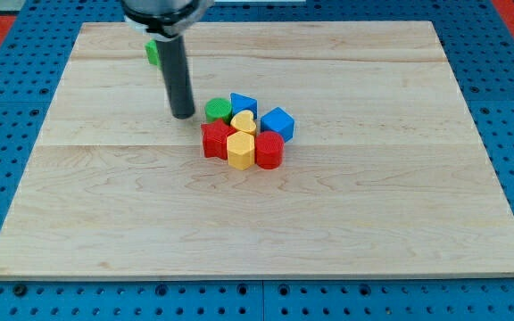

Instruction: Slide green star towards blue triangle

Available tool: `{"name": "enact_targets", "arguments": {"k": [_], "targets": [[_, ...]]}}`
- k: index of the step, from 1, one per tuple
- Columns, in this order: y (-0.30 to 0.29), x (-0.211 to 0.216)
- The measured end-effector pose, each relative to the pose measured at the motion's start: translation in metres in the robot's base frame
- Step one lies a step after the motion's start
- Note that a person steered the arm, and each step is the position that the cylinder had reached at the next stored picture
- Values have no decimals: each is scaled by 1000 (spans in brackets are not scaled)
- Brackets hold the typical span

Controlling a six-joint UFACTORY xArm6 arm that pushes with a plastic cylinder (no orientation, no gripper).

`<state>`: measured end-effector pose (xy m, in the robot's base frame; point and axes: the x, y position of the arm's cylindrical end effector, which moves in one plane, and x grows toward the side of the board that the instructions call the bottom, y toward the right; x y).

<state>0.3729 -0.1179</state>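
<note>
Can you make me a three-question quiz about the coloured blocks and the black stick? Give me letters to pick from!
1. Where is the green star?
A) the view's top, behind the rod
B) inside the cluster
C) the view's bottom

2. How many red blocks are there?
A) one
B) two
C) four

3. Is my tip touching the green star?
A) yes
B) no

Answers: 1 A, it peeks out beside the rod, far from the cluster. 2 B, a red star and a red block. 3 B, my tip stands lower down, just left of the green round block.

We find no readable text, label, brand, number or sign anywhere on the wooden board (pixel 346 223) or the coloured blocks.
</note>
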Motion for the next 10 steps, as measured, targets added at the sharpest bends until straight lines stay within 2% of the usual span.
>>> {"name": "enact_targets", "arguments": {"k": [1,2,3,4,5,7,8,10], "targets": [[-49,-35],[-111,-51],[-116,-102],[-57,-135],[-18,-138],[2,-130],[-31,-130],[-40,-98]]}}
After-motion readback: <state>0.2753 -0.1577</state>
